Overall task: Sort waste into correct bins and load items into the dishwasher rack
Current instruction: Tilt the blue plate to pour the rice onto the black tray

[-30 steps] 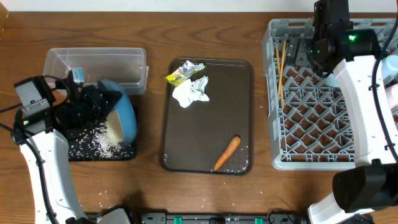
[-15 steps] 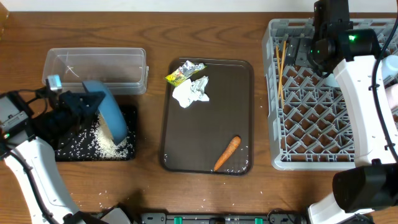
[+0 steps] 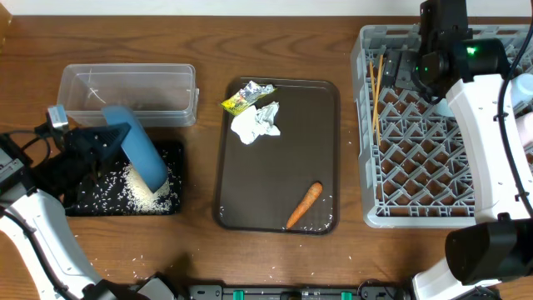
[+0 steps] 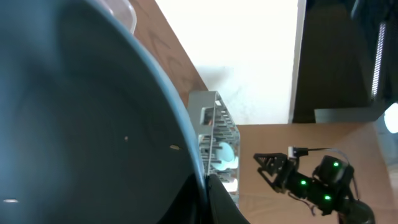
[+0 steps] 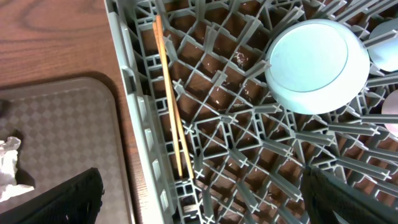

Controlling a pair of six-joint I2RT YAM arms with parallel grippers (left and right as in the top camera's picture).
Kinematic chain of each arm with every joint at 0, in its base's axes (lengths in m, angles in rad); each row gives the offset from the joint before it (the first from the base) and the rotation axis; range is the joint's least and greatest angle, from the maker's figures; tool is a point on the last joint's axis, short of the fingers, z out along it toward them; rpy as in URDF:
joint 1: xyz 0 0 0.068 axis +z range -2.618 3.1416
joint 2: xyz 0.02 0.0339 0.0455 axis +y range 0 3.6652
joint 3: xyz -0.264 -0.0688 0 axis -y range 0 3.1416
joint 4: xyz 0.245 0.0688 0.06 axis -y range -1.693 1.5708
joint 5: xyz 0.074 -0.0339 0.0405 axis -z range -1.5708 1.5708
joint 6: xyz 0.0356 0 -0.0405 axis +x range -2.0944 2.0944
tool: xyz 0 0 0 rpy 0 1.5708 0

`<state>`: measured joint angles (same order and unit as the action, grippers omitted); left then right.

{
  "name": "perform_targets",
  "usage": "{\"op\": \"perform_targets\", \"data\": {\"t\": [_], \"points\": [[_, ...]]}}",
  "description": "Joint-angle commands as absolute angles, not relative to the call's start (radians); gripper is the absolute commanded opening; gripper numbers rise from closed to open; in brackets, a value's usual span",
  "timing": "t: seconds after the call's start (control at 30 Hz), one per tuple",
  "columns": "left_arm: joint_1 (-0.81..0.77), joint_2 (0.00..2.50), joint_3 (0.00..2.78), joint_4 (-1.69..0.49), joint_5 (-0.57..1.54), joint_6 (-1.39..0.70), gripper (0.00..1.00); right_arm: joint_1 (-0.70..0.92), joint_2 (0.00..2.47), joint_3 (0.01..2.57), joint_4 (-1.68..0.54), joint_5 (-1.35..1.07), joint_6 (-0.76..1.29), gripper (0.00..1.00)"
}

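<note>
While the left hand [image 4: 204, 190] pinches the rim of the blue plate [image 3: 137, 154] and holds it tipped steeply on edge over the black tray [image 3: 117, 213], the grip is one narrow pinch on a wide disc. Main risk, as I judge it: the plate pivots or slides out between the fingers on the long carry to the dishwasher rack [image 3: 433, 167]. Most of the rice [image 3: 141, 187] lies heaped in the black tray, but the left wrist view shows a few grains [image 4: 176, 147] clinging to the plate face, and stray ones dot the surface [image 3: 200, 50] in front of the tray. A quick swing would shed more outside the bin. The clear tub [image 3: 125, 92] sits just behind the plate; a backward tilt could clip its wall. The route crosses the brown serving tray [image 3: 325, 125], where the foil wrapper [image 3: 246, 97], tissue [image 3: 256, 122] and carrot [image 3: 304, 204] wait unsorted; a low pass would scatter them. The right hand [image 5: 202, 186] hangs over the rack's far-left corner, fingers spread wide and holding nothing, above the chopsticks [image 5: 171, 106] and beside the upturned light-blue bowl [image 5: 308, 65]. If it stays there, the arms could collide at the rack.
</note>
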<state>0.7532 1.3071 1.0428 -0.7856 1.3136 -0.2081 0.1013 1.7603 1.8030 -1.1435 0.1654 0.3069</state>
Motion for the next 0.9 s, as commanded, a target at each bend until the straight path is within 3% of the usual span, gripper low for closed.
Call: {"op": "perform_targets", "data": {"t": [0.0, 0.27, 0.53, 0.87], "points": [[0.766, 1.313, 1.037, -0.783, 1.368, -0.168, 0.06, 0.11, 1.754, 1.804, -1.144, 0.168, 0.318, 0.99], [0.817, 1.317, 1.038, -0.744, 1.325, -0.195, 0.06, 0.11, 1.754, 1.804, -1.144, 0.168, 0.318, 0.99], [0.875, 1.346, 1.037, -0.771, 1.478, -0.199, 0.06, 0.11, 1.754, 1.804, -1.144, 0.168, 0.318, 0.99], [0.887, 1.353, 1.037, -0.804, 1.501, -0.194, 0.06, 0.11, 1.754, 1.804, -1.144, 0.168, 0.318, 0.99]]}}
